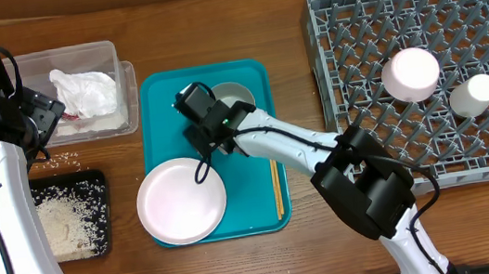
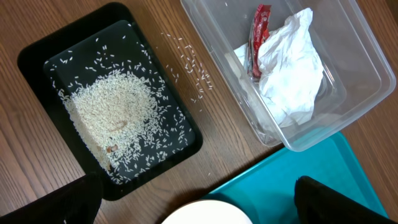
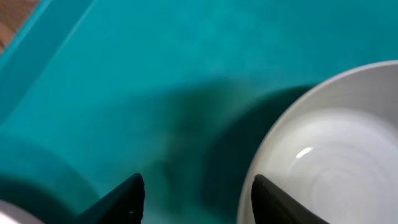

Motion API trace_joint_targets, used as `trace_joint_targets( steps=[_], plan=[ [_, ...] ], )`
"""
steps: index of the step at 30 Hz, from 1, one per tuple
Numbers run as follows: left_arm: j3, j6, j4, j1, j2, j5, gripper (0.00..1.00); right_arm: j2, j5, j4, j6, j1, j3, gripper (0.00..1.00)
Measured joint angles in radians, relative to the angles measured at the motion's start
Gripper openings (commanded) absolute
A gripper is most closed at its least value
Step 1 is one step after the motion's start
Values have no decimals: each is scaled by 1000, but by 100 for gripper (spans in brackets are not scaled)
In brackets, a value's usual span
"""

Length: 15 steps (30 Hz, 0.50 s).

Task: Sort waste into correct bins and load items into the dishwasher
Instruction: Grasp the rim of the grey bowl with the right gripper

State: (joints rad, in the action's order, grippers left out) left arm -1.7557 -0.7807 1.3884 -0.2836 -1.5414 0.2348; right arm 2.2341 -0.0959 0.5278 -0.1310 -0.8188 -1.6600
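My right gripper (image 1: 212, 113) (image 3: 198, 198) is low over the teal tray (image 1: 257, 163), open. Its jaws straddle the rim of the white bowl (image 1: 235, 94) (image 3: 323, 143), one finger inside and one outside. A large white plate (image 1: 182, 201) (image 2: 202, 215) lies on the tray's front left, and chopsticks (image 1: 277, 189) lie along its right side. My left gripper (image 1: 37, 120) (image 2: 202, 205) hangs open and empty between the bins. The clear tub (image 1: 114, 52) (image 2: 367, 81) holds a napkin (image 2: 292, 68) and a red wrapper (image 2: 260, 31). Rice partly covers the black tray (image 1: 91, 179) (image 2: 31, 56).
The grey dish rack (image 1: 332, 14) at the right holds an upturned white dish (image 1: 410, 74) and a white cup (image 1: 473, 95). Loose rice grains (image 1: 65, 159) (image 2: 186, 62) lie on the wooden table between tub and black tray.
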Motion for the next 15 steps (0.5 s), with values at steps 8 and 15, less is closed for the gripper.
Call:
trace_joint_targets(
  steps=[8,15],
  plan=[
    [0,0,0,0,0,0,100,-1,-27,24,-17,-18,-21,40],
    [0,0,0,0,0,0,100,-4,-58,36,-23,-14,-23,27]
  ],
)
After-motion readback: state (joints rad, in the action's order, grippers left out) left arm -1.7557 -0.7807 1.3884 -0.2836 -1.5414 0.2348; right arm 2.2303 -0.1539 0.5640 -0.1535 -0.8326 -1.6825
